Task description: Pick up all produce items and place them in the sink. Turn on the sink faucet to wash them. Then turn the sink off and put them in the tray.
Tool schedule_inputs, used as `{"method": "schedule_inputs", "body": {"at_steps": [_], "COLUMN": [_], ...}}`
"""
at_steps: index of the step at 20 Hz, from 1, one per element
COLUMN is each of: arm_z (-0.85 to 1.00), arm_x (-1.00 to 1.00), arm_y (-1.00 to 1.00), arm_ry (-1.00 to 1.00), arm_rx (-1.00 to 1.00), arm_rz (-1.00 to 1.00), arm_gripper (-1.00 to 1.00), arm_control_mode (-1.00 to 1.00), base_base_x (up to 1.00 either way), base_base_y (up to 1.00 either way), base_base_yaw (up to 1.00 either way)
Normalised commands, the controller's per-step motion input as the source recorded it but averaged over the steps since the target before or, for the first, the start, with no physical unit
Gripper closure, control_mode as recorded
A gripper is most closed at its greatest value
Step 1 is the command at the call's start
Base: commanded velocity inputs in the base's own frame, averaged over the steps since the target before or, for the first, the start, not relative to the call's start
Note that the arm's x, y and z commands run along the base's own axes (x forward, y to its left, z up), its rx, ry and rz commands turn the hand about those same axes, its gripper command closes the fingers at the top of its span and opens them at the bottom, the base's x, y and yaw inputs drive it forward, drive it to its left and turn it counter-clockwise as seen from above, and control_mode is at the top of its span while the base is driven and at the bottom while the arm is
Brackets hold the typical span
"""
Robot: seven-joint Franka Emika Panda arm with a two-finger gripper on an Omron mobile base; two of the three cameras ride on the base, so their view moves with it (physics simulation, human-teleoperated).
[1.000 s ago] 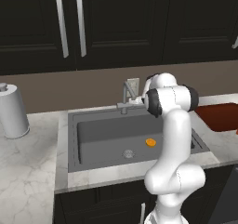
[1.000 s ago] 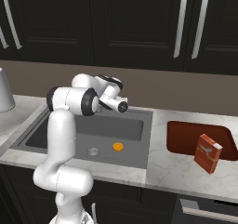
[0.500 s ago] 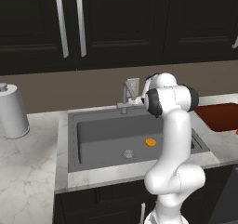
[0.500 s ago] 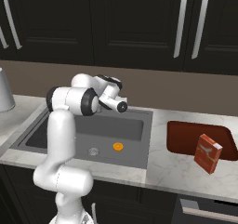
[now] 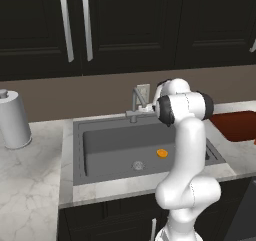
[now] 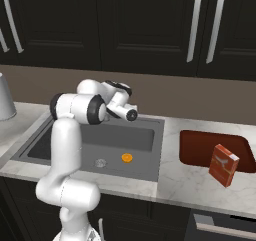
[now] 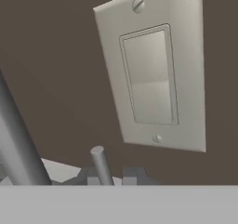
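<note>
— How many of each thing are there?

— One produce item (image 5: 161, 153), a small orange piece lying on the floor of the sink (image 5: 100, 142), just right of the round drain (image 5: 137, 165). One sink faucet (image 5: 136, 104) at the middle of the sink's back rim. One dark red tray (image 6: 200, 147) on the counter (image 6: 190, 182) to the right of the sink, with one reddish box (image 6: 223, 165) standing tilted at its front right corner. One grey canister (image 5: 13, 119) stands on the counter's left end, and one white wall plate (image 7: 153, 74) is on the backsplash behind the faucet.

— And the arm?

— It rises in front of the sink, bends at the elbow and reaches back over the basin's rear edge, with the hand up by the faucet. In the hand view the camera faces the wall plate, with the faucet's slim post (image 7: 101, 165) just below it.

— Is the gripper (image 6: 131, 114) wide or narrow?

— I cannot tell; the fingers are hidden behind the wrist.

— Anything changed from half a second ago?

— No. Arm, orange piece and box all sit where they were.
</note>
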Motion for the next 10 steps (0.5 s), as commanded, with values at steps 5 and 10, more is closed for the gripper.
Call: {"method": "schedule_inputs", "body": {"at_steps": [5,10], "arm_z": [-0.12,-0.11], "arm_x": [0.0,-0.01], "arm_y": [-0.7,-0.66], "arm_ry": [0.02,0.0], "arm_rx": [0.11,0.11], "arm_rz": [0.0,0.0], "arm_gripper": [1.0,1.0], "arm_control_mode": [-1.0,-1.0], "base_base_x": [0.0,0.0], "base_base_y": [0.0,0.0], "base_base_yaw": [0.0,0.0]}}
